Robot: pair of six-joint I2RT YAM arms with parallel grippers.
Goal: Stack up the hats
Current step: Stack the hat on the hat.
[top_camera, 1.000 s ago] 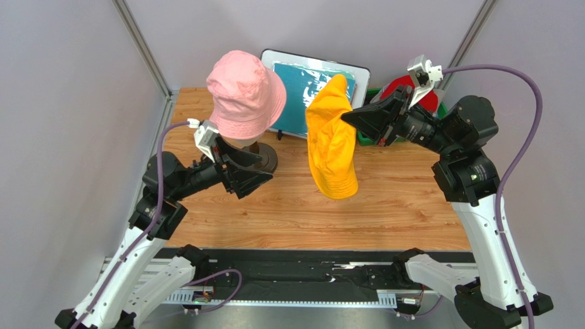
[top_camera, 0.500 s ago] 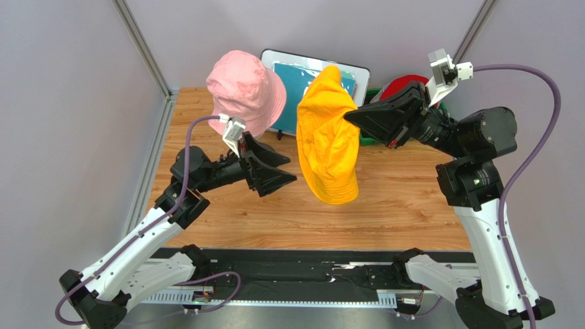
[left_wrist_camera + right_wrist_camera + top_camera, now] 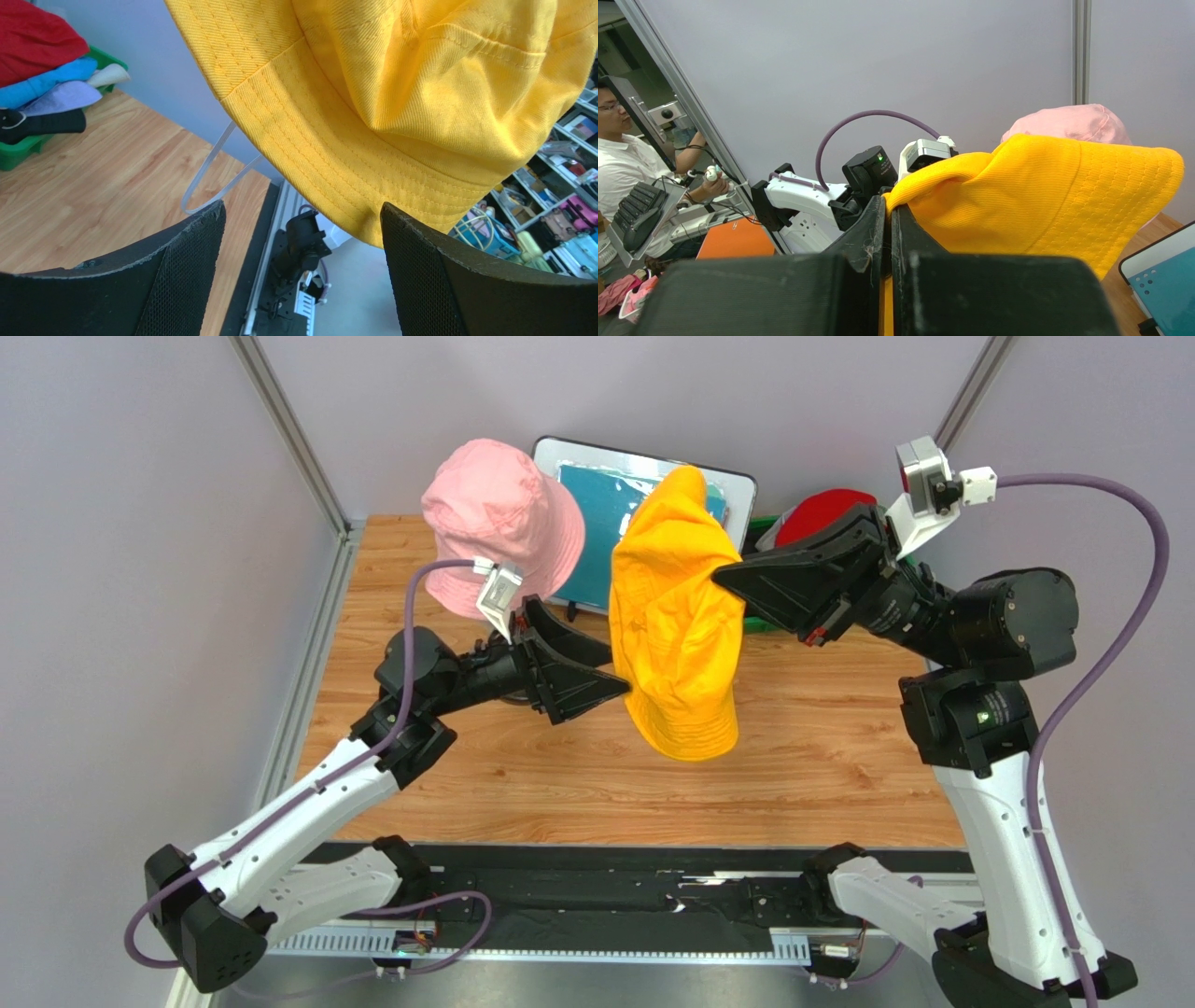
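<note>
The orange-yellow cloth bucket hat (image 3: 393,91) is showing a matt twill weave with stitched rows along its brim — the wooden desk (image 3: 105,182) is looking smooth, and the jaws of the left gripper (image 3: 302,210) are carrying rough black mesh-textured pads (image 3: 186,280).

orange-yellow hat (image 3: 393,84): cut off by the top edge, left wrist view.
teal sheet (image 3: 589,511): right side covered by that hat.
red hat (image 3: 831,513): lower part hidden behind the right gripper (image 3: 720,576).
</note>
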